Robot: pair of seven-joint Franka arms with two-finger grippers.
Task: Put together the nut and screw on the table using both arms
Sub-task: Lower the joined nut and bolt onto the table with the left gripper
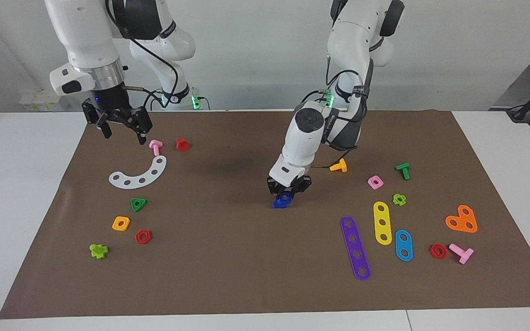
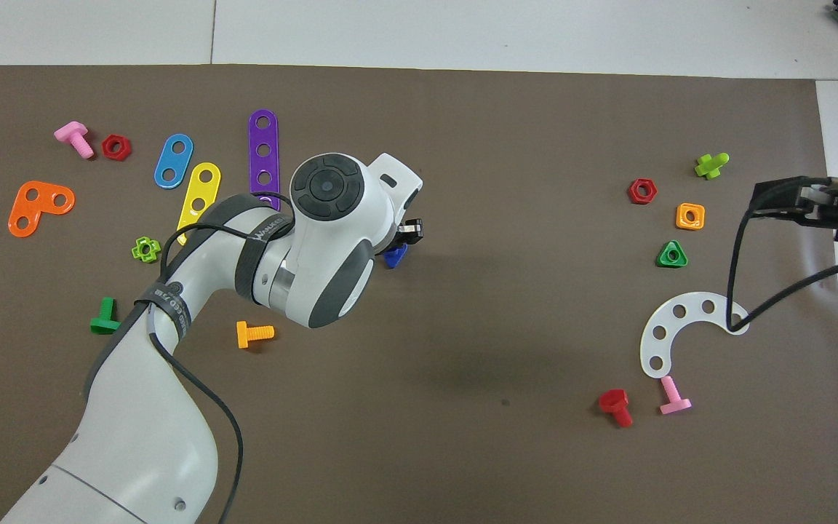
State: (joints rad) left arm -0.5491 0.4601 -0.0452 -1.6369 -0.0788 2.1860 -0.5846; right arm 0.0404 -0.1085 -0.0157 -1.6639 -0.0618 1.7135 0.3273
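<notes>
Left claw (image 1: pixel 289 187): I read it lowered at mid-mat, fingers pinching the blue piece (image 1: pixel 283 200) on the tabletop (image 1: pixel 25 184); nut or screw, I cannot tell. Piece sits at the claw's 6 o'clock, facing view. Right claw (image 1: pixel 120 124): spread, moving high above the mat.

One camera sits high up across the wide white table (image 1: pixel 25 193) and looks back at me, so it sees my two white jointed arms (image 1: pixel 313 138) from the front. The other hangs high above my end and looks steeply down. Both see the same big brown mat (image 2: pixel 506 218), turned half around.
</notes>
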